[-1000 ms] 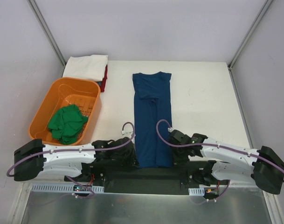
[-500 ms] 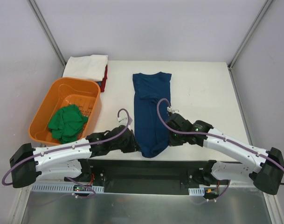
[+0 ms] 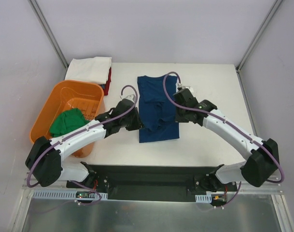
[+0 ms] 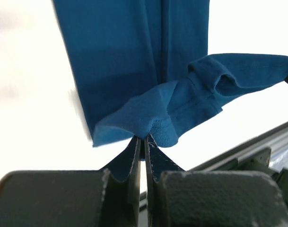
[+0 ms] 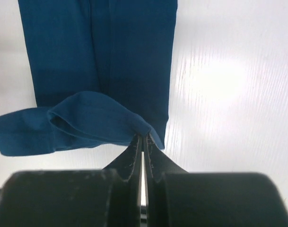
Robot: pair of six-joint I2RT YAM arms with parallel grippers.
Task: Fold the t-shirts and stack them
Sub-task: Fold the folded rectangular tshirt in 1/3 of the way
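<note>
Mid-fold on the navy t-shirt (image 3: 156, 92), which lies as a long narrow strip in the middle of the counter (image 3: 209, 96). The left gripper (image 4: 144, 139) is pinched tight on the hem's left corner and the right gripper (image 5: 143, 138) on its right corner. The hem is lifted and doubled back over the strip, roughly halfway toward the collar at the far end. This reads as folding the hem end part-way up the strip. Next move probably calls for laying the hem down around the middle of the strip, both corners level so the cloth lands flat, then letting go. The white t-shirt (image 3: 89, 69) sits folded at far left on the red one (image 3: 109, 76). The green one (image 3: 69, 128) is bunched in the orange tub (image 3: 79, 83) on the left, not yet folded.
</note>
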